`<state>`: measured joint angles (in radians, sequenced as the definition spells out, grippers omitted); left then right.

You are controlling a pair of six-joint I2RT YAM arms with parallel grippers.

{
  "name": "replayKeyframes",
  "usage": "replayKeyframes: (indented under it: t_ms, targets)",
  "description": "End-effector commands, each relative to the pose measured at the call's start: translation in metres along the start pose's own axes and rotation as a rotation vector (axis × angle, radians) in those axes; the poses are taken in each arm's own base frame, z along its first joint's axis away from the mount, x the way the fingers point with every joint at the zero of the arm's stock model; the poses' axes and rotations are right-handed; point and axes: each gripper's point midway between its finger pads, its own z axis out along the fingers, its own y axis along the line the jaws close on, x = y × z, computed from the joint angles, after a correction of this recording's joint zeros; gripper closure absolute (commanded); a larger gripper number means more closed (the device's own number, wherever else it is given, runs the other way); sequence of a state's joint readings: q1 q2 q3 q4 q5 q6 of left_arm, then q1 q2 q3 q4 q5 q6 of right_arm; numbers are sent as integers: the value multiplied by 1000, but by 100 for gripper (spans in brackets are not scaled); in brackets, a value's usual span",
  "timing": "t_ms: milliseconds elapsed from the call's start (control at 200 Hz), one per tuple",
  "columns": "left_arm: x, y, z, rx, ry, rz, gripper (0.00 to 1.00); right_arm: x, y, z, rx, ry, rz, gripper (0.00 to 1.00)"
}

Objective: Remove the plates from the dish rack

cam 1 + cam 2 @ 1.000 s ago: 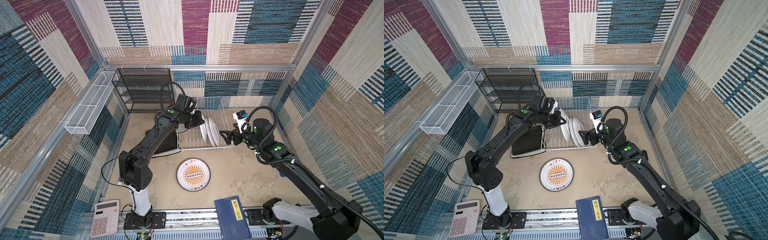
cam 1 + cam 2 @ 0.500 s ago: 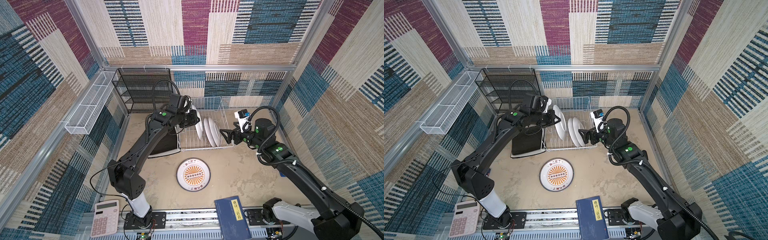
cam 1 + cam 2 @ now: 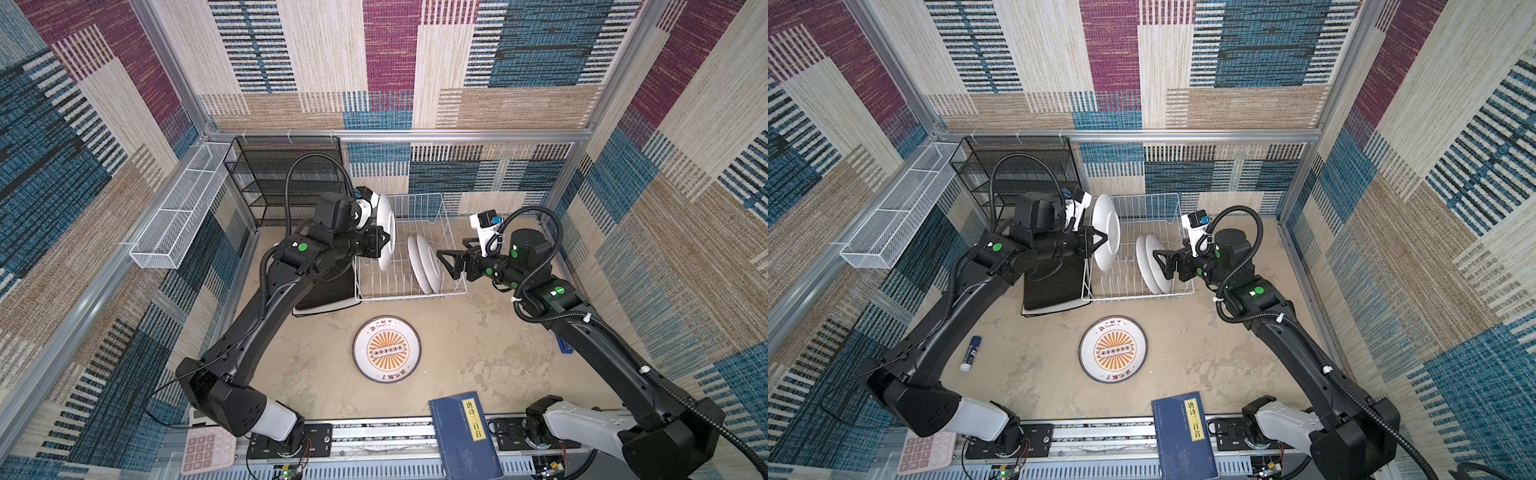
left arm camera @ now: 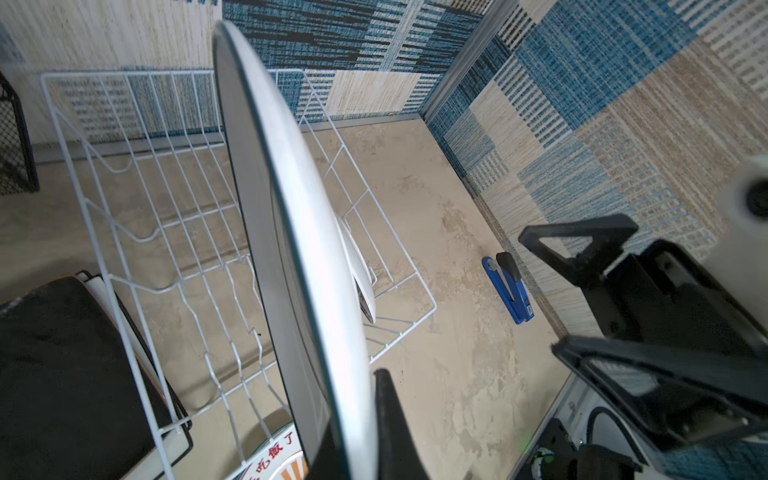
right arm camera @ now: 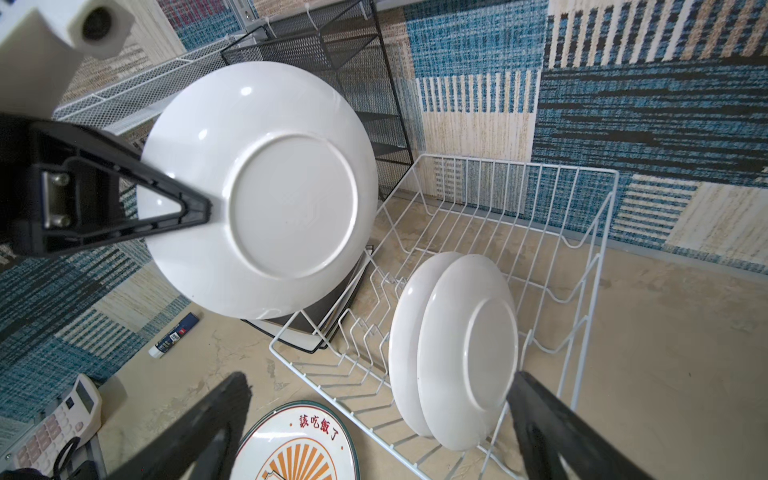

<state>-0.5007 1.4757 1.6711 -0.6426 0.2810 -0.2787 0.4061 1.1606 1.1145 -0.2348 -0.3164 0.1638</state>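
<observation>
My left gripper [image 3: 380, 245] [image 4: 357, 436] is shut on the rim of a round white plate [image 3: 385, 232] [image 5: 257, 187], held upright in the air over the left end of the white wire dish rack [image 3: 415, 296] [image 3: 1142, 296]. Two more round white plates [image 3: 424, 264] [image 5: 457, 349] stand on edge in the rack's right part. My right gripper [image 3: 446, 264] [image 5: 378, 384] hangs open just right of them, touching nothing. An orange sunburst plate [image 3: 386, 349] lies flat on the table in front of the rack. A black square plate [image 3: 328, 291] lies stacked on a white one left of the rack.
A black mesh shelf unit [image 3: 286, 174] stands behind the left arm, and a long white mesh trough [image 3: 174, 220] hangs on the left wall. A blue book [image 3: 465, 440] and a calculator [image 3: 208, 449] lie at the front edge. A glue stick [image 3: 970, 353] lies left, a blue stapler [image 4: 509, 291] right.
My left gripper has lifted its plate up out of the rack, away from the other two plates and toward the rack's left end. The right gripper has barely moved.
</observation>
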Motion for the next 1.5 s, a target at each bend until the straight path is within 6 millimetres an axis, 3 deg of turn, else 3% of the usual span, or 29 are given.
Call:
replayKeyframes:
  t_ms: [0,426,806,1072,1302,1498]
  targets:
    - [-16,-12,-12,19,-93,225,100,-16,5,2,-45,-28,83,1]
    - [22,-14,-18,-100,-133,625,100,-46,-3,8,-147,-46,269,1]
    - [45,-12,-14,-316,-79,947,100,-45,6,22,-237,16,320,1]
    - [66,-16,2,-415,0,1159,100,-34,6,32,-258,84,335,5]
    - [81,-23,23,-514,36,1354,100,-9,-4,48,-231,185,386,9]
    - [88,-27,37,-601,32,1499,100,9,-13,58,-202,246,415,23]
